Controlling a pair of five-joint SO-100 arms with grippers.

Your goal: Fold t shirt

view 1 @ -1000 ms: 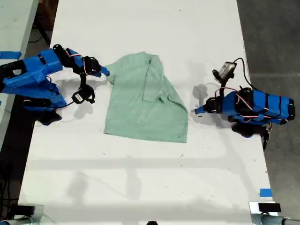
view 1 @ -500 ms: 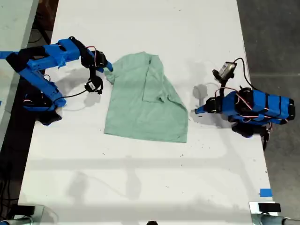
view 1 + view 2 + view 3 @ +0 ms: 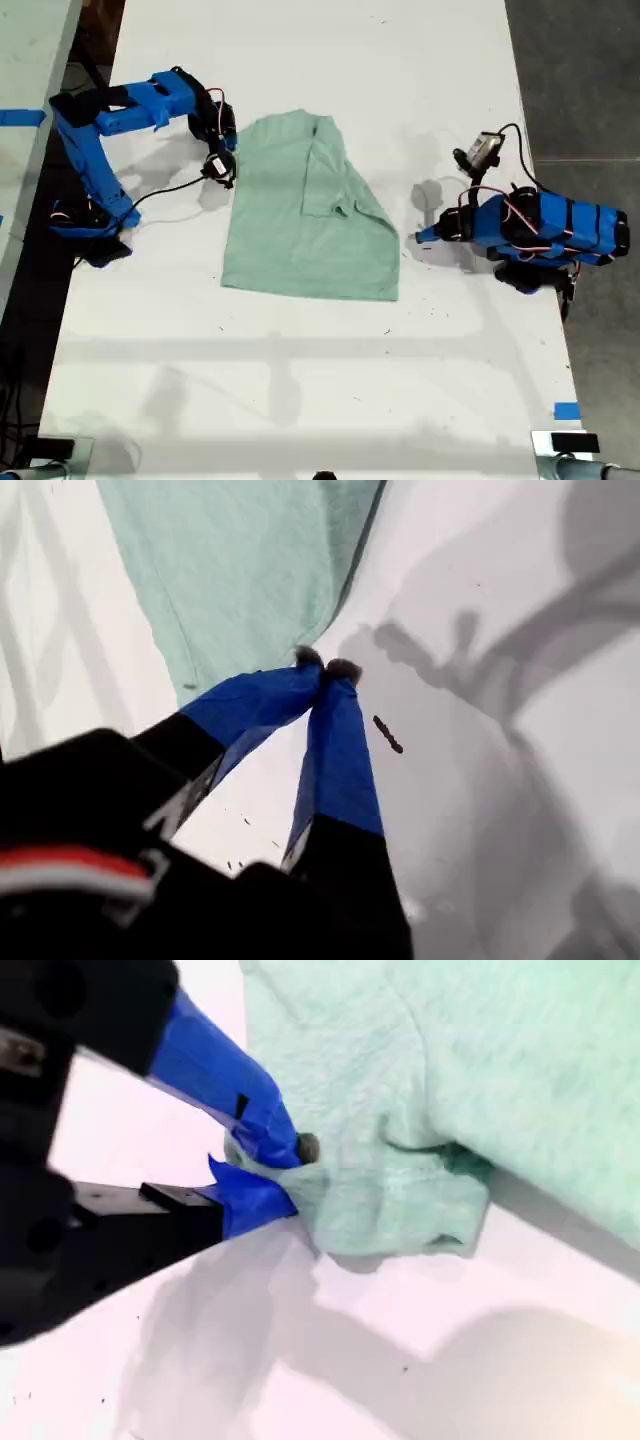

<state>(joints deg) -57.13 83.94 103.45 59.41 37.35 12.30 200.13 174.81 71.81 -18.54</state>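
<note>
Since a second ago the arm at the exterior view's left has lifted its elbow and reached further in over the counter (image 3: 300, 390), carrying my second gripper (image 3: 230, 152) along the shirt's near edge; the small tab of sleeve that stuck out there now lies almost flush with the side of the garment. The other arm has not stirred.

The t shirt (image 3: 310, 220) lies flat near the middle of the counter, between the two arms, with one side already laid over so a sleeve sits across the body. In the second wrist view the jaws are clamped on a bunched bit of the cloth's edge (image 3: 400, 1210), which puckers around the tips. My first gripper (image 3: 420, 237) rests low on the counter at the exterior view's right, just beside the shirt's corner; its jaws are together and hold nothing, with the hem (image 3: 240, 570) lying just ahead of them.

The step in hand looks like bringing this side across the body. To do it well, I judge the held edge should be lifted only enough to clear the layer below, then carried straight across so the crease runs parallel to the shirt's long side. The pinch is small, so a slow pull would spare the cloth from slipping out or dragging the whole shirt; the idle gripper could pin the far corner if it creeps
</note>
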